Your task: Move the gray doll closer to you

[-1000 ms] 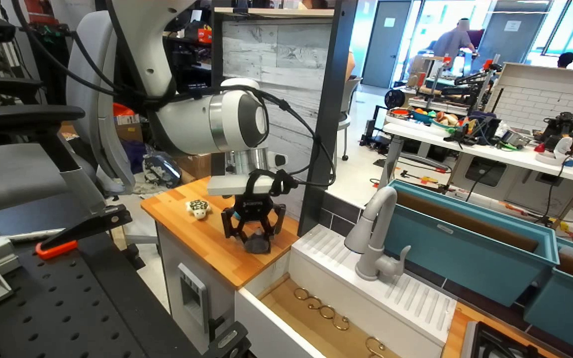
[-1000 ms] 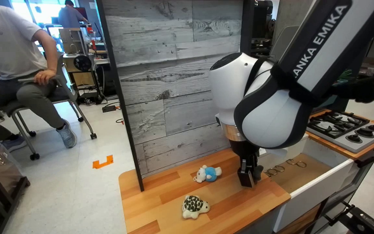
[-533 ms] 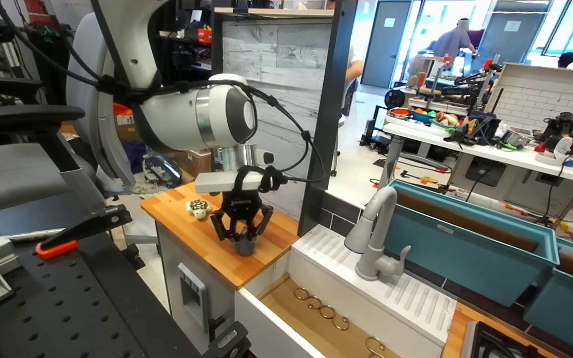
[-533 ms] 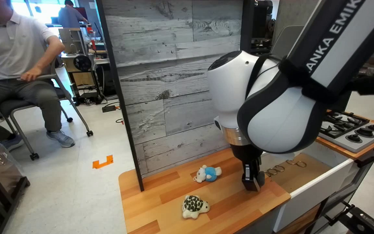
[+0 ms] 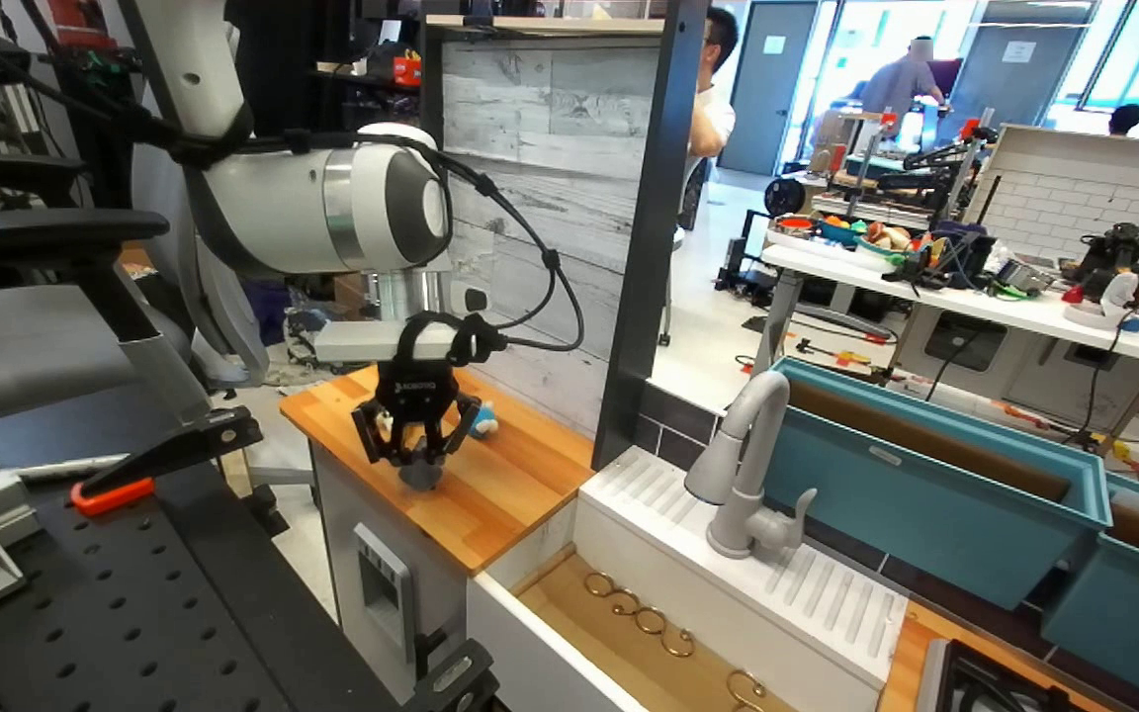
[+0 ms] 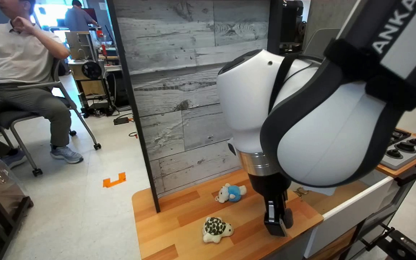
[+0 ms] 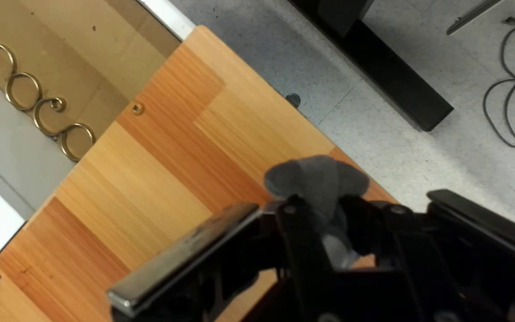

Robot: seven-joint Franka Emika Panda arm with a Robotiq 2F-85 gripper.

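The gray doll [image 5: 420, 472] is a small dark gray lumpy figure between my fingers. It also shows in the other views, at the gripper's side [image 6: 288, 218] and as rounded gray lobes sticking out past the fingertips in the wrist view [image 7: 320, 181]. My gripper [image 5: 419, 457] is shut on it, close over the wooden counter [image 5: 500, 489], near the counter's front edge; it also shows in an exterior view [image 6: 277, 225] and in the wrist view [image 7: 322, 208]. I cannot tell whether the doll touches the wood. Part of the doll is hidden by the fingers.
A white turtle toy with a dark-spotted shell [image 6: 215, 229] and a blue-and-white toy [image 6: 232, 193] lie on the counter. A gray plank panel [image 6: 197, 90] stands behind. A sink-like drawer with brass rings [image 5: 649, 621] and a gray faucet [image 5: 747, 475] adjoin the counter.
My gripper has carried the gray doll along the counter, away from the sink and toward the front edge. In an exterior view the blue toy has come into sight and the turtle is now mostly hidden.
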